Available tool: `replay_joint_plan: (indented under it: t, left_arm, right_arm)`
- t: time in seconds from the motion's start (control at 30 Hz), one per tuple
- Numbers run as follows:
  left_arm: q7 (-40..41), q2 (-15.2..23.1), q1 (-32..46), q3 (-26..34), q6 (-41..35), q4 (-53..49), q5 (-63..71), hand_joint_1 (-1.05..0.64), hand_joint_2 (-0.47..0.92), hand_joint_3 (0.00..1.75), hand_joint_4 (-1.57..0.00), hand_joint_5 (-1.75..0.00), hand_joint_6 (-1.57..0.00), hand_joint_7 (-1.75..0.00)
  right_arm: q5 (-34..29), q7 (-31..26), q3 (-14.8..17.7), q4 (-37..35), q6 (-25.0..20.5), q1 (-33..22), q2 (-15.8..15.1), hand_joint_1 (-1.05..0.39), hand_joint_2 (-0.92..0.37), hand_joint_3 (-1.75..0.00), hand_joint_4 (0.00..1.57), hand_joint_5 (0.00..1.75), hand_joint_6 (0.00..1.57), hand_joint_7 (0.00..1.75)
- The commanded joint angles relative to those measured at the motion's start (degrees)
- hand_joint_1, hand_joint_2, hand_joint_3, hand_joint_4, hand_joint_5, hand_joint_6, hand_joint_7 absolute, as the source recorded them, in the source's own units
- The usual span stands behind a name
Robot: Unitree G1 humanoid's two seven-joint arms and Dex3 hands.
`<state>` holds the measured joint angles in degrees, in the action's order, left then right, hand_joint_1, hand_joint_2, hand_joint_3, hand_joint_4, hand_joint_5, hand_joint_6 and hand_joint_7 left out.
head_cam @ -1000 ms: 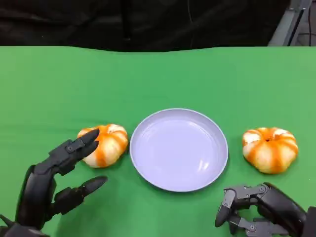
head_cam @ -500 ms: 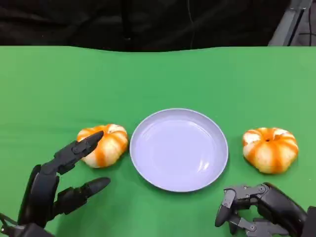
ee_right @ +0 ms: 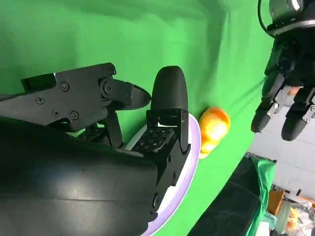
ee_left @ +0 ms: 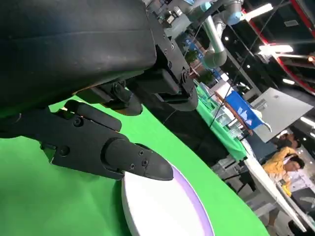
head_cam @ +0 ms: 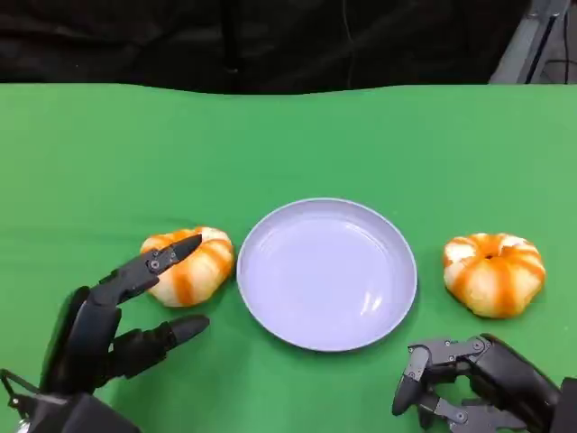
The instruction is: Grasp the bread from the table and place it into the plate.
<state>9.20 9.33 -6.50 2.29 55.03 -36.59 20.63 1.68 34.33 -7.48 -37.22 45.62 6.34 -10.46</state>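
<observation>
Two orange-and-white striped round breads lie on the green table, one [head_cam: 187,264] left of the lilac plate [head_cam: 397,311] and one [head_cam: 493,273] right of it. My left hand [head_cam: 117,320] is open at the near left, its upper finger reaching over the left bread's near side and its lower finger stretched along the cloth below it. I cannot tell whether the finger touches the bread. My right hand [head_cam: 469,383] rests near the front edge, below the right bread, holding nothing. The right wrist view shows the left bread [ee_right: 214,129] beyond the plate rim [ee_right: 193,162], with the left hand [ee_right: 288,93] above it.
The plate [ee_left: 162,211] holds nothing. Green cloth covers the whole table [head_cam: 288,144], with open room behind the plate up to the far edge. Beyond that edge the background is dark.
My left hand has crept forward and right toward the left bread, its upper finger now further over it. The right hand, the breads and the plate have stayed put.
</observation>
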Motion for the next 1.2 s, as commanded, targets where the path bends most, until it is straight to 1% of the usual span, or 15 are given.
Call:
replay_joint_plan:
  t: [0.03,0.13,0.17,0.2,0.27,0.4,0.57,0.63,0.7,0.87,1.0,1.2]
  left_arm:
    - [1.45,1.66,-0.7,-0.38,0.02,-1.0,0.01,-0.49,0.91,0.0,-0.63,0.0,-0.67,0.0]
    - [1.78,1.83,-0.81,-0.68,0.08,-1.22,-0.02,-0.49,0.91,0.0,-0.63,0.0,-0.67,0.0]
    - [5.07,2.91,-2.06,-1.47,-2.45,-1.08,4.92,-0.49,0.91,0.0,-0.63,0.0,-0.67,0.0]
    - [8.35,3.96,-3.35,-2.47,-5.18,-1.05,9.74,-0.55,0.92,0.02,-0.61,0.0,-0.65,0.0]
    - [13.39,5.45,-5.16,-4.44,-9.06,-1.22,16.23,-0.6,0.92,0.04,-0.6,0.0,-0.64,0.0]
    - [17.34,6.4,-5.85,-6.78,-10.6,-1.82,18.04,-0.63,0.92,0.05,-0.6,0.0,-0.63,0.0]
    - [19.22,7.23,-6.19,-8.65,-11.08,-2.27,17.66,-0.63,0.92,0.05,-0.6,0.0,-0.63,0.0]
    - [20.56,8.15,-9.65,-10.61,-14.45,-4.93,20.54,-0.68,0.92,0.04,-0.59,0.0,-0.62,0.0]
    - [21.53,8.71,-11.7,-12.06,-16.27,-6.82,21.75,-0.7,0.92,0.03,-0.58,0.0,-0.61,0.0]
    - [23.23,9.44,-13.99,-14.83,-18.2,-9.63,22.08,-0.75,0.92,0.05,-0.56,0.0,-0.58,0.0]
    - [22.17,9.38,-15.69,-16.42,-20.3,-11.75,21.43,-0.8,0.92,0.07,-0.53,0.0,-0.56,0.0]
    - [21.65,9.43,-17.38,-17.98,-21.4,-14.32,20.41,-0.81,0.92,0.07,-0.51,0.0,-0.54,0.0]
  right_arm:
    - [0.48,0.14,0.05,0.17,-0.13,-0.52,-0.78,-0.04,-0.88,-0.55,0.71,1.6,0.78,1.11]
    - [0.52,0.17,0.06,0.16,-0.14,-0.52,-0.77,-0.04,-0.88,-0.55,0.71,1.6,0.79,1.11]
    - [0.49,0.14,0.03,0.31,-0.28,-0.57,-0.77,-0.04,-0.88,-0.55,0.71,1.6,0.79,1.1]
    - [0.52,0.14,-0.01,0.53,-0.43,-0.67,-0.74,-0.03,-0.88,-0.55,0.71,1.6,0.79,1.1]
    - [0.47,0.04,-0.05,0.81,-0.57,-0.8,-0.69,-0.02,-0.88,-0.54,0.71,1.59,0.79,1.1]
    - [0.44,-0.02,-0.07,0.97,-0.68,-0.86,-0.7,-0.02,-0.88,-0.54,0.71,1.58,0.8,1.1]
    - [0.44,-0.02,-0.07,1.0,-0.71,-0.88,-0.7,-0.02,-0.88,-0.54,0.72,1.58,0.8,1.09]
    - [0.06,-0.37,-0.15,1.55,-0.86,-1.19,-0.77,-0.03,-0.88,-0.54,0.72,1.58,0.8,1.09]
    - [-0.02,-0.46,-0.2,1.6,-0.72,-1.28,-0.77,-0.03,-0.88,-0.54,0.72,1.58,0.8,1.09]
    - [0.63,-0.03,-0.15,1.39,-0.92,-1.21,-0.61,-0.04,-0.88,-0.54,0.72,1.58,0.8,1.09]
    - [0.39,-0.22,-0.2,1.75,-0.84,-1.32,-0.73,-0.03,-0.89,-0.54,0.72,1.58,0.8,1.1]
    - [0.08,-0.55,-0.28,2.6,-1.54,-1.59,-0.76,-0.03,-0.89,-0.53,0.72,1.58,0.8,1.1]
